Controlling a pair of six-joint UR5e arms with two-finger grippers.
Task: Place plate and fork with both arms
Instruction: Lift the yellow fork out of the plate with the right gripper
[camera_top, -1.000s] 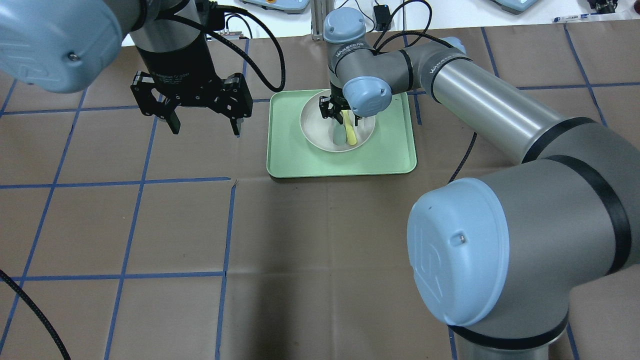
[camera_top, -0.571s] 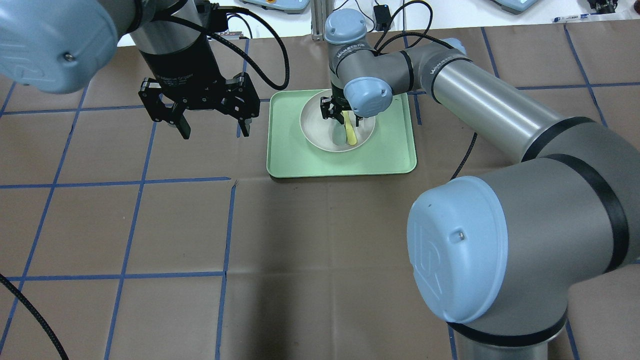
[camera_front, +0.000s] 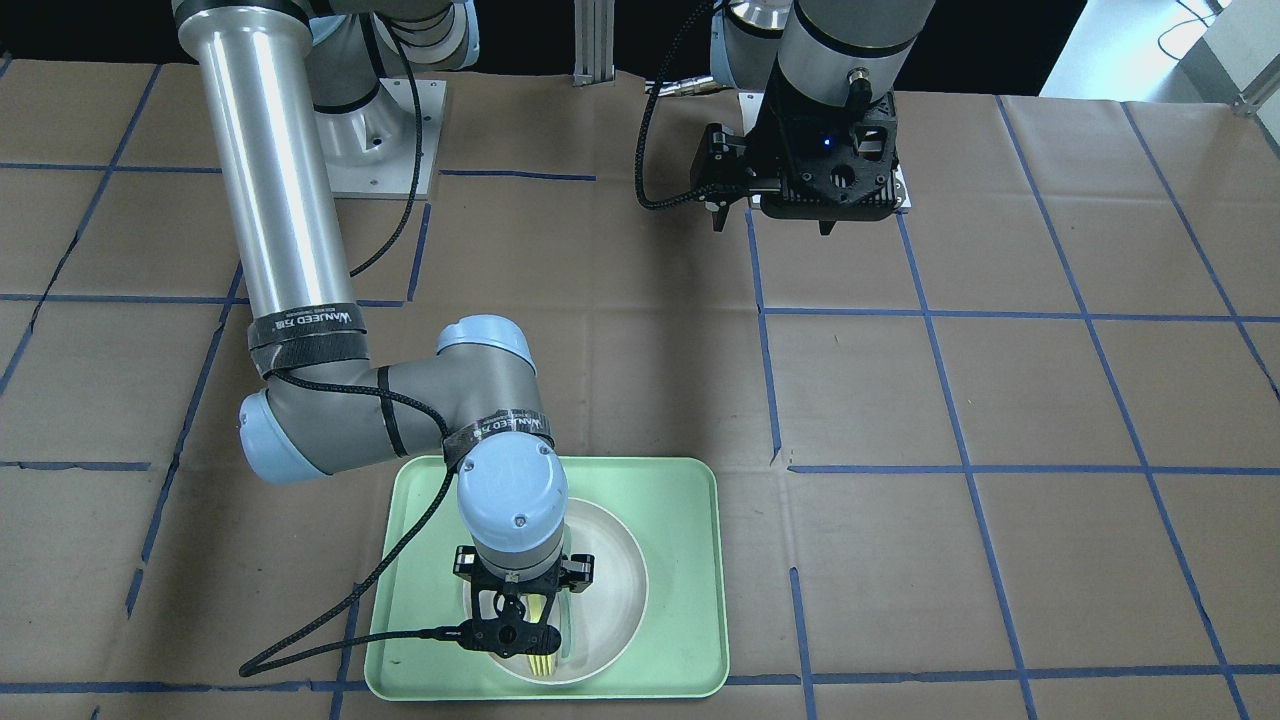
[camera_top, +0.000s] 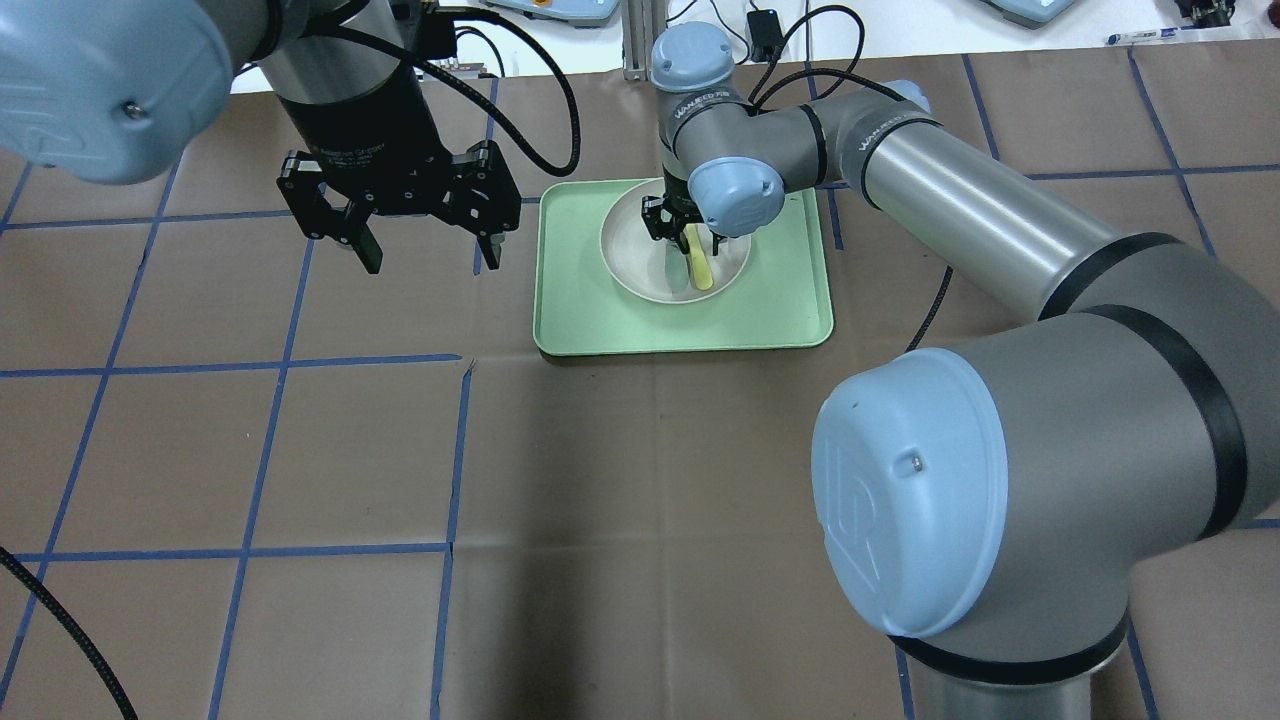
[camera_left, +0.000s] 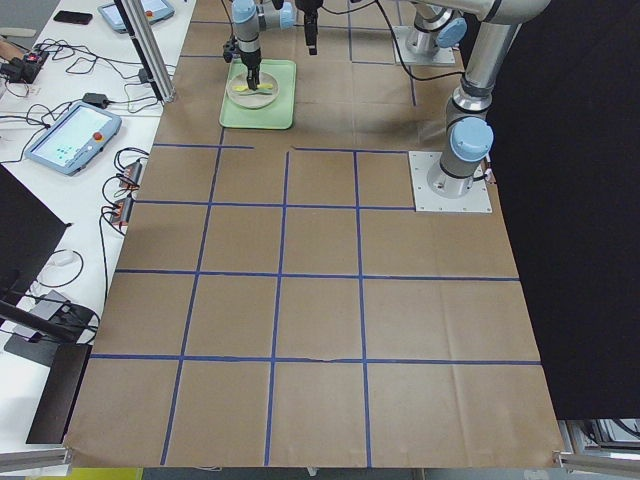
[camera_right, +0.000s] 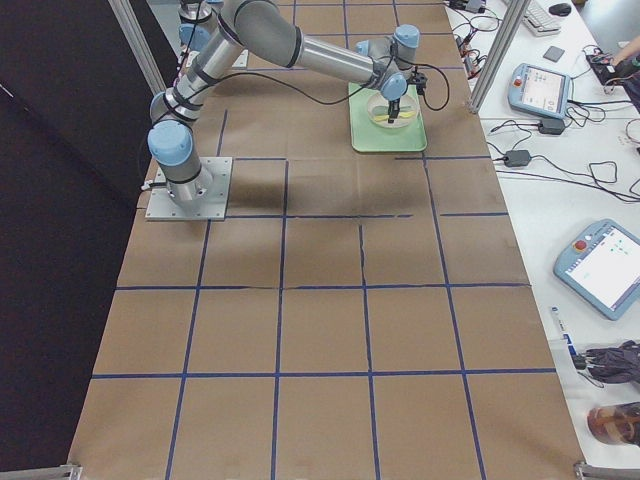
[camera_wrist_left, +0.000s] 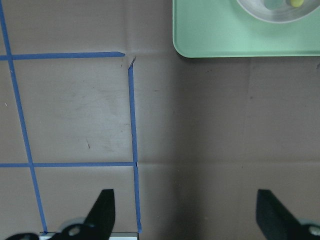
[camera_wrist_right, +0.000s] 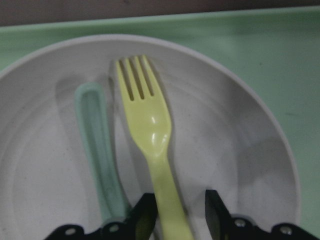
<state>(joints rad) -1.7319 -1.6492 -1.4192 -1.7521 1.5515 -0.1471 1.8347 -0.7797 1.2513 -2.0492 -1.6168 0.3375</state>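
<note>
Down on the green tray (camera_top: 780, 300) the plate (camera_top: 630, 265) holds the fork (camera_wrist_right: 150, 145) beside a pale spoon (camera_wrist_right: 97, 145), so nothing looks placed yet. Right tool (camera_wrist_right: 175, 212) straddles the fork handle, jaws narrowly apart, not clearly gripping. Left tool (camera_top: 425, 235) hangs spread wide over the counter (camera_top: 350, 450); since a second ago it has shifted nearer the tray

Even, diffuse light is falling from above, leaving soft dark shadows lying across the bench (camera_top: 560, 470) at lower centre of the overhead view. Glare is streaking the silver arm tube at upper left of the front-facing view. The right wrist view is looking soft, the fork (camera_wrist_right: 150, 135) blurring toward the bottom edge.
</note>
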